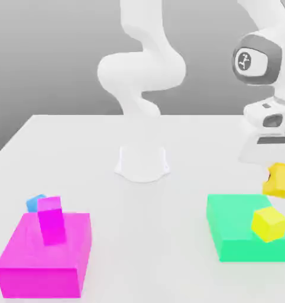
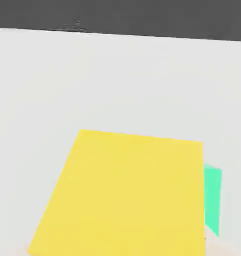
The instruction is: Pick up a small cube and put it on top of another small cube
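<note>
Arm: white Panda, base (image 1: 142, 163) at the table's far centre; the wrist reaches down at the exterior view's right edge.
Gripper: gripper (image 1: 274, 171) at the end of the white hand, directly above the golden cube; the cube hangs off the table under the hand, so it is carried. Fingers themselves hidden behind hand and cube, so I cannot tell how wide they stand.
Golden cube: small golden cube (image 1: 280, 179), raised in the air, slightly tilted, at about 1 o'clock from the lemon-yellow cube and just above the green block's far right corner. In the hand view its face (image 2: 125, 195) sits close up, a strip of green beside it.
Lemon-yellow cube: lemon-yellow cube (image 1: 269, 223) rests on top of the green block, toward its right side, rotated relative to the block's edges. Near the golden cube but apart from it.
Green block: green block (image 1: 233, 237), flat on the white table (image 1: 139, 207), at roughly 4 o'clock from the base.
Magenta block: large magenta block (image 1: 44, 260), at about 8 o'clock from the base, with a small magenta cuboid (image 1: 51, 220) standing tilted on top.
Blue cube: small blue cube (image 1: 34, 203), just behind the magenta block, partly hidden.
</note>
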You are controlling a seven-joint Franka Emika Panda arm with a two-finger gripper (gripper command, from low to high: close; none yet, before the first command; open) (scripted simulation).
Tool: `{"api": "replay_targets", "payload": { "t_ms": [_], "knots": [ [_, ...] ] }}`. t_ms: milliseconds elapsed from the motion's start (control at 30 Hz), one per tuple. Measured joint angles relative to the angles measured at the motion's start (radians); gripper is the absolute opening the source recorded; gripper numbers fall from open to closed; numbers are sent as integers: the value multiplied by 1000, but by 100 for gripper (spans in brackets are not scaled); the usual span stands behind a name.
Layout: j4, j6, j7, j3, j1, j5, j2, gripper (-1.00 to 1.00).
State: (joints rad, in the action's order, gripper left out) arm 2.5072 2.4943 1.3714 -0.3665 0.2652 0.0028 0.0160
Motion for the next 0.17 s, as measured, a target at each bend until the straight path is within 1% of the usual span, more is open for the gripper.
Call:
{"api": "replay_targets", "payload": {
  "t_ms": [67,100,167],
  "knots": [
    [13,68,27,0,-2,-34,-59,-100],
    [17,89,36,1,-1,-46,-78,100],
    [17,89,36,1,-2,-46,-78,100]
  ]
}}
